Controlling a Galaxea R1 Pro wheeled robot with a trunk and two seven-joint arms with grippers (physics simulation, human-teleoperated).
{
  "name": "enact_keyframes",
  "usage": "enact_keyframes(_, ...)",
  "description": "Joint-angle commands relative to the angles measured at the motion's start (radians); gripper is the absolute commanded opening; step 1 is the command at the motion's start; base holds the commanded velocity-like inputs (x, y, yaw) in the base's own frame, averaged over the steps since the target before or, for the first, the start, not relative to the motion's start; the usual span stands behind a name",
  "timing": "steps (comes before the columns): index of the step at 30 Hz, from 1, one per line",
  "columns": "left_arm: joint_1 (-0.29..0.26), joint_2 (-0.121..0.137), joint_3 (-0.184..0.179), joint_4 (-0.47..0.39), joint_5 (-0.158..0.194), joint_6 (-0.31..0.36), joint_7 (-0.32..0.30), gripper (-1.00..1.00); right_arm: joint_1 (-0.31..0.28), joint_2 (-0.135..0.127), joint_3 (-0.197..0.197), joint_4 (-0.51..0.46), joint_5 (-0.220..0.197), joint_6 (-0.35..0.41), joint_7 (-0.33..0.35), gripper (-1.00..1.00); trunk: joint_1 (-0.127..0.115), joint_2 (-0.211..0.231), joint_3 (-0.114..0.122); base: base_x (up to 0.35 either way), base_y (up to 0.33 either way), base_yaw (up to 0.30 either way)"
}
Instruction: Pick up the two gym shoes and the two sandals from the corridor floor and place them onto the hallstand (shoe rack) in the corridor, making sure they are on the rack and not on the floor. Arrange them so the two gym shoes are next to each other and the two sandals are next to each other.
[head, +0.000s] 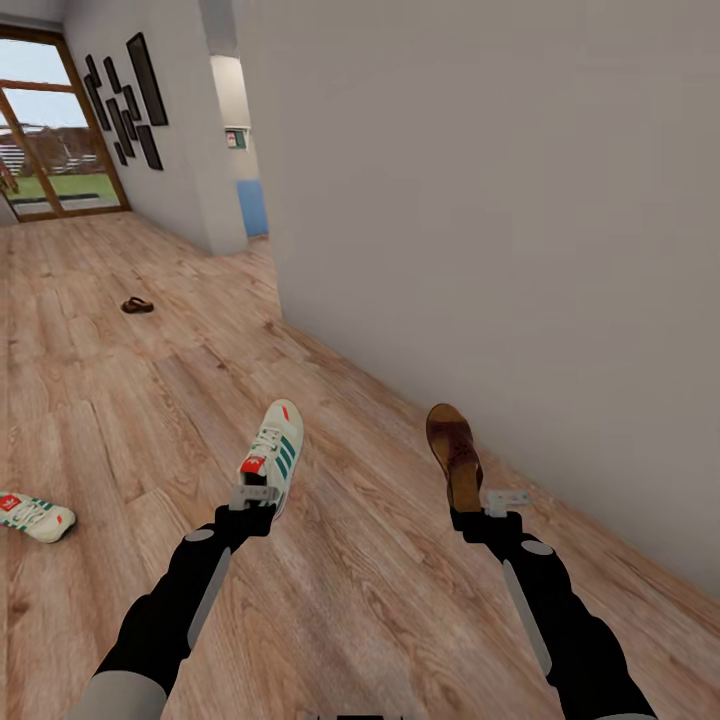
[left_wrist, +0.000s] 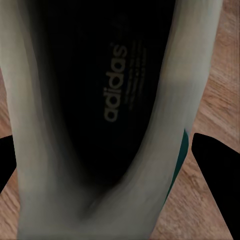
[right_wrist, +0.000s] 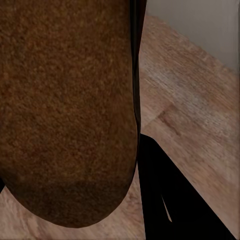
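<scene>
Carrying 2 pieces of footwear at once, the robot is facing down the corridor with a grey wall (head: 520, 200) running along its right. The left gripper (head: 255, 497) is holding 1 gym shoe (head: 273, 456) by the heel, its jaws pinched on the heel collar; the left wrist view is looking straight into the dark insole (left_wrist: 100, 90) with its printed brand name. The right gripper (head: 490, 505) is holding 1 sandal (head: 453, 450) by the heel end, jaws closed on it, and the tan footbed (right_wrist: 65, 100) is crowding the right wrist view.

Both items are pointing toe-forward, away from the robot, their long axes running roughly along the corridor and lifted clear of the corridor floor (head: 130, 420). The held shoe is leaning slightly rightward at the toe; the sandal's toe is tilting a little leftward.

The second gym shoe (head: 35, 516) is lying on the floor near the left edge of the head view, long axis roughly crosswise to the corridor. The second sandal (head: 137, 305) is lying farther down the floor, well apart from everything, too small to read its heading.

The hallstand is not in sight, so the step in hand is probably transport. Doing it well likely means keeping both arms level and steady while turning the base, avoiding the wall on the right, and leaving room beside each item on the rack for its partner.
</scene>
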Motion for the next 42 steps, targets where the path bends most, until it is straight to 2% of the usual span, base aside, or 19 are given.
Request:
enact_keyframes(1, 0.000, 0.000, 0.001, -0.001, -0.002, 0.005, -0.004, -1.00, 0.000, 0.000, 0.000, -0.001, -0.003, 0.006, -0.003, -1.00, 0.000, 0.000, 0.001, 0.000, 0.000, 0.000)
enact_keyframes(11, 0.002, -0.003, -0.001, -0.001, -0.002, 0.003, -0.004, -1.00, 0.000, 0.000, 0.000, -0.001, -0.003, 0.006, -0.002, -1.00, 0.000, 0.000, 0.017, 0.027, -0.015, 0.000)
enact_keyframes(23, 0.002, -0.019, -0.001, -0.001, 0.000, 0.003, -0.003, -1.00, 0.000, 0.000, 0.000, -0.002, -0.002, 0.006, -0.002, -1.00, 0.000, 0.000, 0.024, 0.225, -0.206, 0.009)
enact_keyframes(27, 0.003, -0.034, 0.000, -0.001, 0.000, 0.002, -0.003, -1.00, 0.000, 0.000, 0.000, -0.002, -0.002, 0.006, -0.002, -1.00, 0.000, 0.000, 0.024, 0.219, -0.266, 0.222)
enact_keyframes(42, 0.003, -0.038, 0.000, -0.001, 0.002, -0.003, -0.003, -1.00, 0.000, 0.000, 0.000, -0.002, -0.002, 0.006, -0.002, -1.00, 0.000, 0.000, 0.024, 0.022, -0.342, 0.289)
